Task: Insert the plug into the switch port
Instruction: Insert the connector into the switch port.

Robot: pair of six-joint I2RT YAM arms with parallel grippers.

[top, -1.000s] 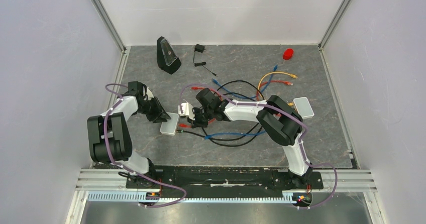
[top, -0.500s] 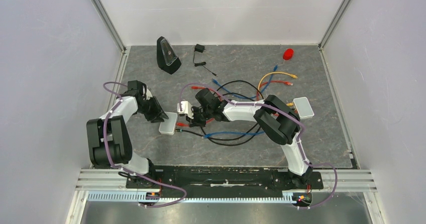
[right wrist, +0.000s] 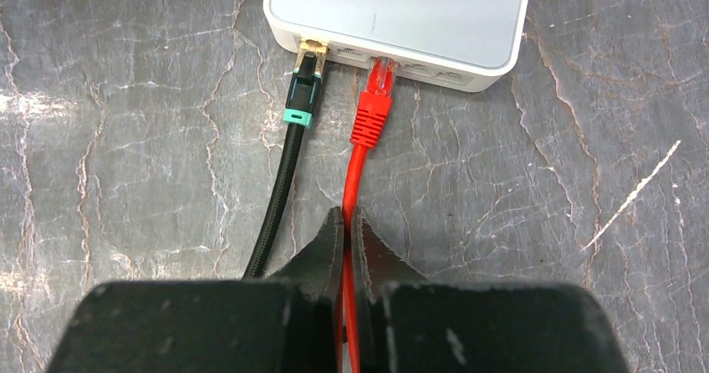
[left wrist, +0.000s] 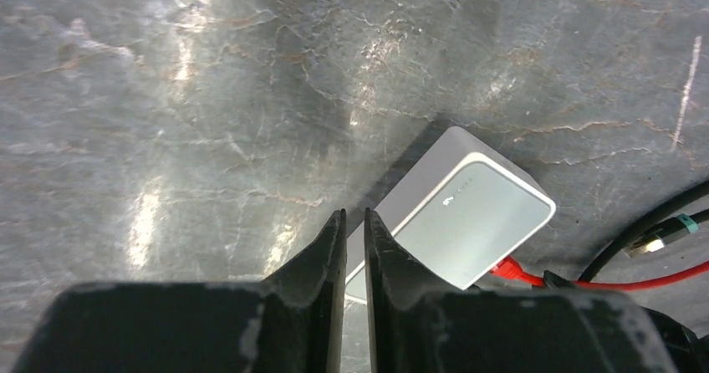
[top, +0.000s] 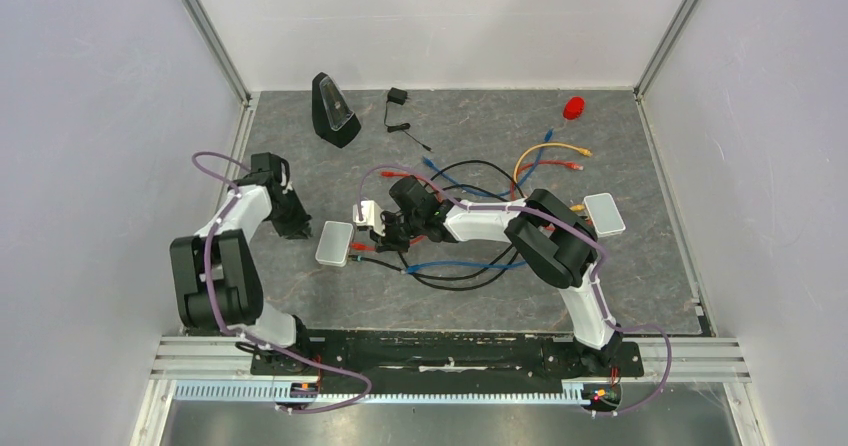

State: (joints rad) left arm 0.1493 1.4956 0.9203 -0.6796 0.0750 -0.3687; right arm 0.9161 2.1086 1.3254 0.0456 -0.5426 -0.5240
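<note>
- The small white switch box [right wrist: 401, 9] lies flat on the grey table [right wrist: 125, 155]; its row of ports faces the right gripper [right wrist: 345, 216].
- The red plug [right wrist: 372, 114] sits with its clear tip at the mouth of the third port; I cannot tell if it is all the way in.
- A black cable plug [right wrist: 299, 97] with a green band sits two ports over from it.
- The right gripper is closed tight on the red cable [right wrist: 355, 181], a bit behind the plug.
- The left gripper [left wrist: 355, 218] is near the other side of the box, not touching it; its fingers have only a thin gap, with nothing between them.
- The plug looks small, hard and light; its little clip could snap.
- The cable looks bendy, so a hold close behind the plug would push straighter.
- The box looks light and may slide on the smooth table; holding its back edge would help.
</note>
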